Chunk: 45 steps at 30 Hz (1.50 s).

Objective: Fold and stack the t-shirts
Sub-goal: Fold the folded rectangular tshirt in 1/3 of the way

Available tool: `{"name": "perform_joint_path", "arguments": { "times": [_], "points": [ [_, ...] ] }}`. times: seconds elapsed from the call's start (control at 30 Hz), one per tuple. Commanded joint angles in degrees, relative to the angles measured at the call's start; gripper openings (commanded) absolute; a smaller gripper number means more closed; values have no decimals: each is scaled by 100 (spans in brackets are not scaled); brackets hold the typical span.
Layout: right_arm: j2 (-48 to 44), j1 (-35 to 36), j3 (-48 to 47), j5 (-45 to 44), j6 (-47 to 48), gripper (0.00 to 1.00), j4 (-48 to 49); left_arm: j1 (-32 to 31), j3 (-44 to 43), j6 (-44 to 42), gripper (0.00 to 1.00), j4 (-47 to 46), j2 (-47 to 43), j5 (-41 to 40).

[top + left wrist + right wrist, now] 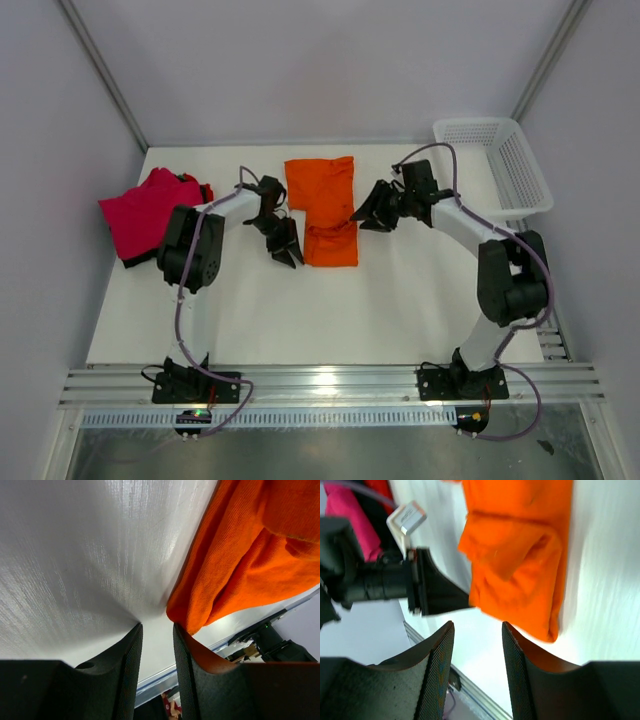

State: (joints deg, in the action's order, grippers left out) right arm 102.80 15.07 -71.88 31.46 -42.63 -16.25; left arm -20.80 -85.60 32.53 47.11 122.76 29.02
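The orange t-shirt [322,208] lies partly folded in the middle of the white table [400,300], a wider panel at the far end and a bunched, narrower part nearer the arms. The left gripper [285,247] sits low at the shirt's left edge. In its wrist view the fingers [127,665] stand a narrow gap apart with only bare table between them, grasping nothing, and the shirt's corner [187,622] lies just beside the tip of one finger. The right gripper [366,217] is at the shirt's right edge, its jaws parted and empty too. The magenta-pink t-shirt [145,212] lies folded at the table's left edge, well apart from both grippers, with a dark strip – apparently the black t-shirt [133,263] – showing beneath it. A white mesh basket [520,165] stands at the far right corner.
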Motion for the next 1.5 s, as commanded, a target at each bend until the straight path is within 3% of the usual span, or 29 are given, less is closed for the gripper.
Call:
{"name": "perform_joint_path", "arguments": {
  "times": [0.0, 0.17, 0.37, 0.73, 1.07, 1.47],
  "points": [
    [-1165, 302, 698, 211, -8, 48, 439, -82, 220, -309, 35, -62, 723, -1064],
    [-1851, 742, 1439, 211, -157, 48, 859, -82, 0, -344, 35, 26, 802, -1082],
    [-1264, 998, 1378, 35, 79, 48, 1027, -82, -281, -327, 34, 219, 803, -1029],
    [528, 998, 60, -255, 607, 48, 790, 41, -1203, -528, 34, 1001, -243, -1346],
    [1189, 998, -924, -220, 773, 48, 352, 76, -1424, -590, 35, 1239, -569, -1372],
    [153, 998, -109, -167, 906, 48, 368, 146, -1407, -476, 35, 1090, -411, -1144]
  ]
}}
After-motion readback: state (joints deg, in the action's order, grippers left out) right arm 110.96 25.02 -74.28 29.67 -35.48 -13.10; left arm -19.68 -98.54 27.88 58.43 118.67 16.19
